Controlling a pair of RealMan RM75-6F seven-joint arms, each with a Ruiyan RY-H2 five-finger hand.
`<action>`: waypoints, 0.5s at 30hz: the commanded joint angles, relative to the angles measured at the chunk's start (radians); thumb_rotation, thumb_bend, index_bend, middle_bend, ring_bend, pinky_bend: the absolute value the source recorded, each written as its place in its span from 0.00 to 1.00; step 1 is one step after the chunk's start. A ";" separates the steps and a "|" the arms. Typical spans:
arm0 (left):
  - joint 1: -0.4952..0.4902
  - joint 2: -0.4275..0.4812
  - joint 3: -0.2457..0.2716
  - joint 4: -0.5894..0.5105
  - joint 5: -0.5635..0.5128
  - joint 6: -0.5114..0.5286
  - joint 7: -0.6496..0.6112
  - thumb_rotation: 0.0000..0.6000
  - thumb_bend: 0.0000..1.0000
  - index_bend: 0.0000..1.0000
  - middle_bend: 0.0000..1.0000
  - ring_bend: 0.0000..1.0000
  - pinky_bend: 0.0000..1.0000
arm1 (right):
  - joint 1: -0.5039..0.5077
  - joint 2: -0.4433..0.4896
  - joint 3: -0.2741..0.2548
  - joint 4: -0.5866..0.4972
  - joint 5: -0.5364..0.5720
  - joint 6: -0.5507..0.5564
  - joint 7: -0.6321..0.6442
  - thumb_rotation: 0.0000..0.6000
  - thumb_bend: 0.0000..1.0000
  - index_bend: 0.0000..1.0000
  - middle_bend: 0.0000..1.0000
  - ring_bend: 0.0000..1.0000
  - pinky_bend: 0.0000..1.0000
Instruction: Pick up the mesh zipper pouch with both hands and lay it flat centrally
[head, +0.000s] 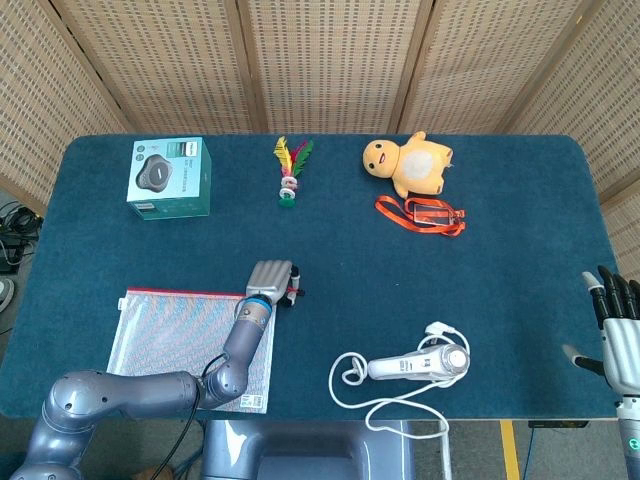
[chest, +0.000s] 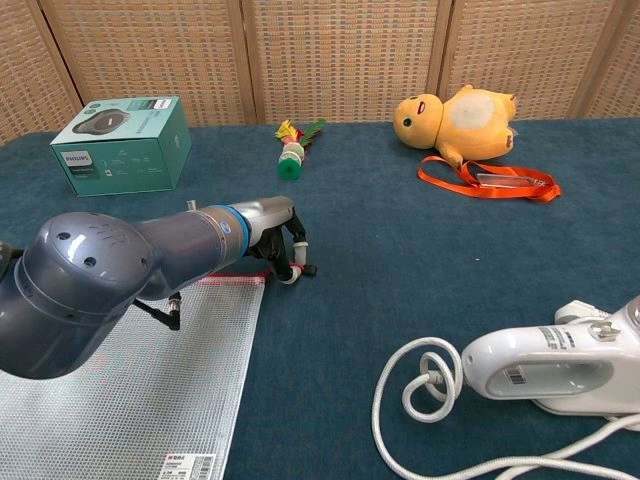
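Note:
The mesh zipper pouch (head: 180, 340) lies flat at the front left of the table, clear mesh with a red zipper along its far edge. In the chest view the pouch (chest: 130, 390) fills the lower left. My left hand (head: 270, 280) sits at the pouch's far right corner. Its fingers curl down onto the cloth at the zipper's end, and a red bit shows at the fingertips (chest: 298, 268). Whether the hand holds the zipper is unclear. My right hand (head: 618, 335) hangs off the table's right edge, fingers spread and holding nothing.
A white handheld device with a coiled cord (head: 415, 367) lies front centre-right. At the back stand a teal box (head: 168, 177), a feather shuttlecock (head: 290, 170), a yellow plush toy (head: 412, 162) and an orange lanyard (head: 422, 213).

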 joint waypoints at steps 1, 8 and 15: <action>0.004 0.009 -0.006 -0.015 0.019 0.011 -0.010 1.00 0.64 0.64 0.98 0.95 1.00 | 0.000 0.000 0.000 0.000 -0.001 0.000 0.000 1.00 0.00 0.08 0.00 0.00 0.00; 0.018 0.061 -0.025 -0.093 0.048 0.043 -0.028 1.00 0.71 0.77 0.98 0.95 1.00 | 0.001 -0.001 -0.003 -0.001 -0.003 -0.002 -0.004 1.00 0.00 0.08 0.00 0.00 0.00; 0.062 0.156 -0.037 -0.219 0.116 0.073 -0.082 1.00 0.76 0.85 0.98 0.95 1.00 | 0.008 0.000 -0.009 -0.001 -0.010 -0.016 -0.012 1.00 0.00 0.08 0.00 0.00 0.00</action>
